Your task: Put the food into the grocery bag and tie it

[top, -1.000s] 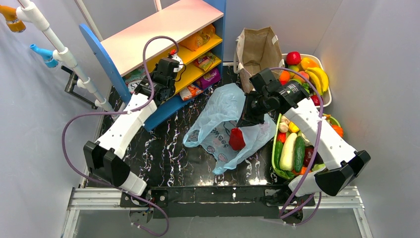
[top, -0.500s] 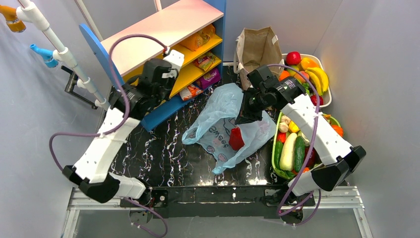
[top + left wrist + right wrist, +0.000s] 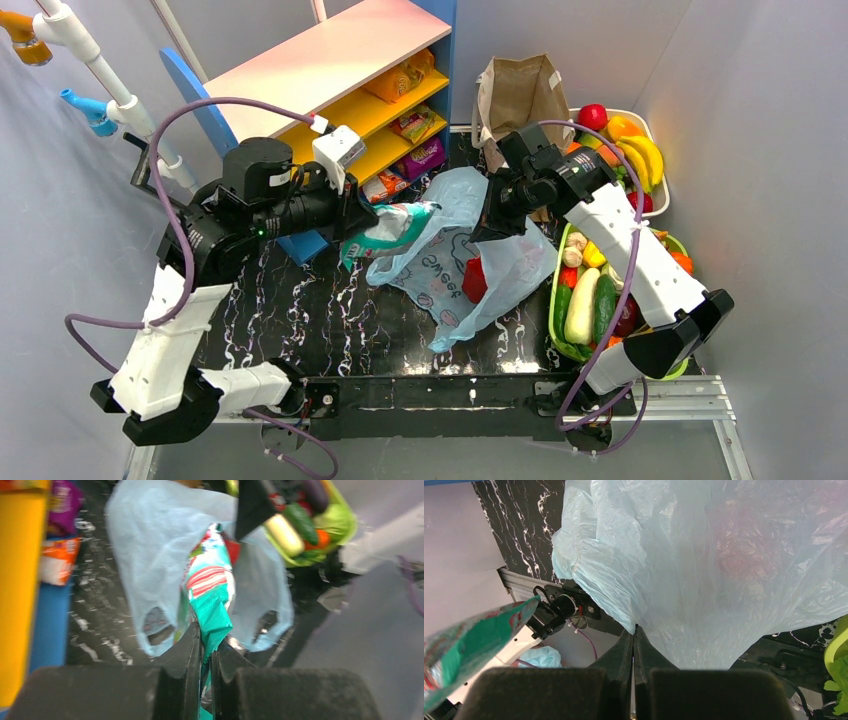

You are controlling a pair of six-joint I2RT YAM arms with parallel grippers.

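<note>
A brown paper bag [image 3: 520, 98] stands open at the back of the black marbled table [image 3: 330, 310]. Left of the bag is a blue shelf unit [image 3: 330, 60] with yellow shelves and a pale top. Just right of the bag sits a white tub [image 3: 662, 190] of fruit, and in front of that a green tray [image 3: 556, 318] of vegetables.

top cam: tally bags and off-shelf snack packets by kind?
plastic bag: 1
paper bag: 1
teal packet: 1
red packet: 1
total: 4
</note>
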